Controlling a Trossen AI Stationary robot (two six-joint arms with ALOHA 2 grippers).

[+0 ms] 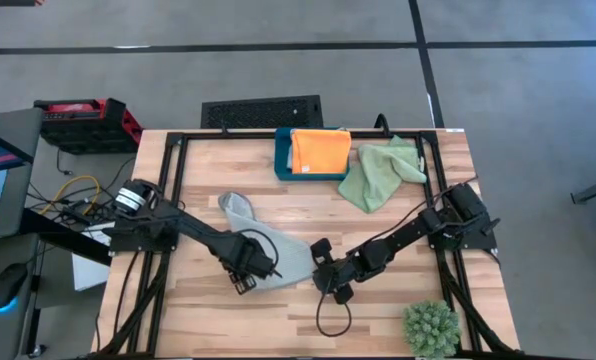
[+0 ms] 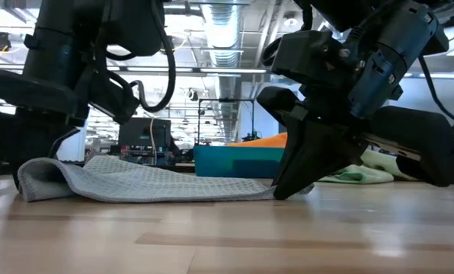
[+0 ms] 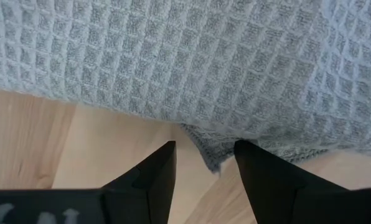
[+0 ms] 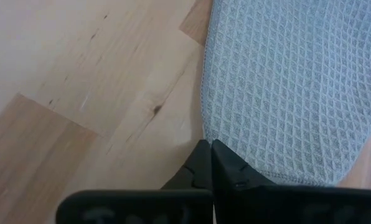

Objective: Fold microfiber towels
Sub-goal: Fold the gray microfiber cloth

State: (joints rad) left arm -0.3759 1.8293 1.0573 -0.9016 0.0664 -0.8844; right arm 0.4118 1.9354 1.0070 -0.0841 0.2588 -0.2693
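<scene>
A pale blue-grey towel (image 1: pixel 240 208) lies spread on the wooden table (image 1: pixel 178 320), its waffle weave curled up at the left end in the low view (image 2: pixel 151 183). My left gripper (image 3: pixel 205 155) points straight down over the towel's near edge, open, with a towel corner (image 3: pixel 209 155) between its fingers; whether they touch it I cannot tell. My right gripper (image 4: pixel 208 146) is shut at the towel's right edge. An orange towel (image 1: pixel 320 150) rests on a teal box (image 1: pixel 283 160) at the back. A light green towel (image 1: pixel 378 172) lies crumpled beside it. My right gripper pinches the pale blue-grey towel's edge (image 4: pixel 205 127) near a rounded corner, between its two fingertips (image 2: pixel 288 183). The fingers slant down from the table's right side. The towel's left end curls up off the table; one layer or several, I cannot tell.
A spiky green plant ball (image 1: pixel 430 328) sits at the table's near right corner. A black frame rail (image 1: pixel 178 170) runs along the table's sides. Bare wood lies along the near edge between the arms.
</scene>
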